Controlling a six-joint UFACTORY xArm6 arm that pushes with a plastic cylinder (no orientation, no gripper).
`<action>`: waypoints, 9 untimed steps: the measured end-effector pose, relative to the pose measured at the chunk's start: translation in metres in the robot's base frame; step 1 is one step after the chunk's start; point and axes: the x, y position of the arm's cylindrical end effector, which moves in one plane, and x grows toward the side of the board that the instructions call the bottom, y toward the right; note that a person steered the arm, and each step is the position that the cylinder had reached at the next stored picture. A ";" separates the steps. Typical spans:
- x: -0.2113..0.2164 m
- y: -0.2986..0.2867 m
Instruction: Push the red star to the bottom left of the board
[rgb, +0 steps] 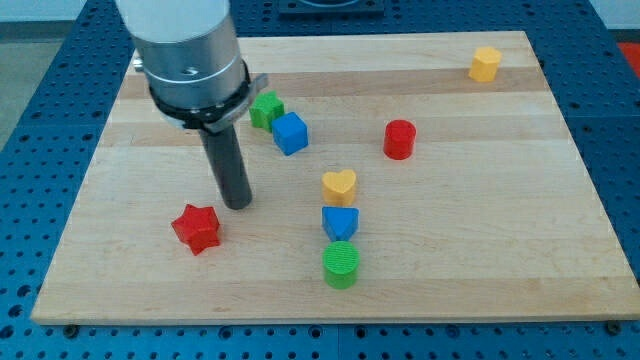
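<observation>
The red star (196, 228) lies on the wooden board (480, 250) in its lower left part. My tip (237, 205) stands just up and to the right of the star, a small gap apart from it. The dark rod rises from the tip to the arm's grey body at the view's top left.
A green block (265, 109) and a blue cube (290, 133) lie right of the rod. A red cylinder (399, 139) is at centre right. A yellow heart (340, 185), a blue block (340, 222) and a green cylinder (341, 264) form a column. A yellow block (485, 64) sits top right.
</observation>
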 end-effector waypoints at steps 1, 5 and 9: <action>0.005 0.001; 0.028 -0.029; 0.043 -0.069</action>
